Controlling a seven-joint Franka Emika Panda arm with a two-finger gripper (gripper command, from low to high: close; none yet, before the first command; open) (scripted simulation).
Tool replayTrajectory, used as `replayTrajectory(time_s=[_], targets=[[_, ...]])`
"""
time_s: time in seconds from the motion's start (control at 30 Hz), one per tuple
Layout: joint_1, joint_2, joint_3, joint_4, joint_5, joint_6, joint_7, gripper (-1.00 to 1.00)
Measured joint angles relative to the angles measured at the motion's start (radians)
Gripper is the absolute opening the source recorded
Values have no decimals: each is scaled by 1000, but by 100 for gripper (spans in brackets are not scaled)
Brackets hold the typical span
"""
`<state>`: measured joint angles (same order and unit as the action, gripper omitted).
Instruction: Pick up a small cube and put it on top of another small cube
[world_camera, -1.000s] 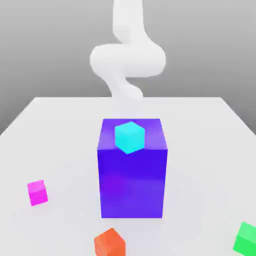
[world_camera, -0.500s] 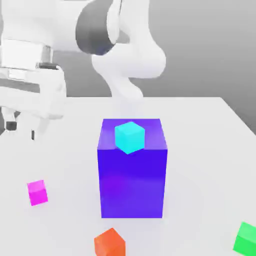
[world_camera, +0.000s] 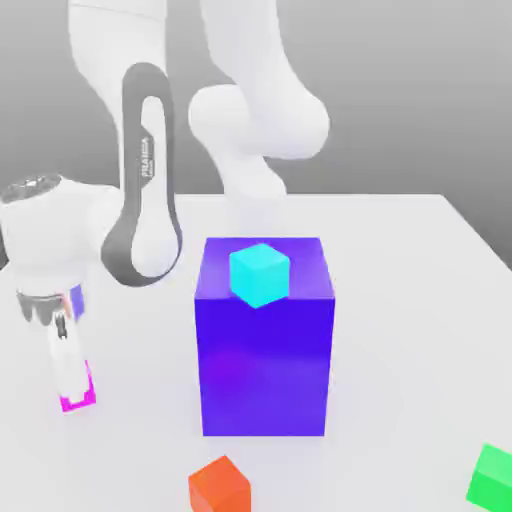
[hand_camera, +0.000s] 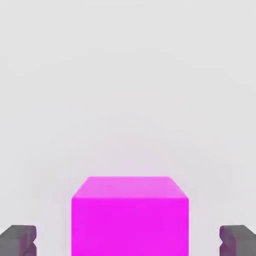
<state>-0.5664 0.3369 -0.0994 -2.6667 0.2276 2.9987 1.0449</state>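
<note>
Plain grey backdrop, white tabletop (world_camera: 400, 260) with soft even light, faint shadows, no windows

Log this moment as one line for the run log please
phase: grasp approach | gripper: open, astride magenta cube, gaps both sides | magenta cube: on table | green cube: on table, bare | stack: not done

- A magenta cube (hand_camera: 130, 217) sits on the pale tabletop (hand_camera: 128, 75).
- Dark fingertips (hand_camera: 19, 241) flank it on either side, with gaps between jaws and cube.
</note>
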Motion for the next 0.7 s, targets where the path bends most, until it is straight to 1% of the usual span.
replayTrajectory(time_s=[0.2,0.3,0.4,0.5,0.7], targets=[[-2,-2,1,-1,-5,-1,4,-100],[38,-90,-51,-20,-60,-70,46,-100],[56,-195,-87,-41,-137,-152,106,-100],[90,-183,-88,18,-162,-182,193,-100],[245,-122,-18,185,-237,-255,397,-100]])
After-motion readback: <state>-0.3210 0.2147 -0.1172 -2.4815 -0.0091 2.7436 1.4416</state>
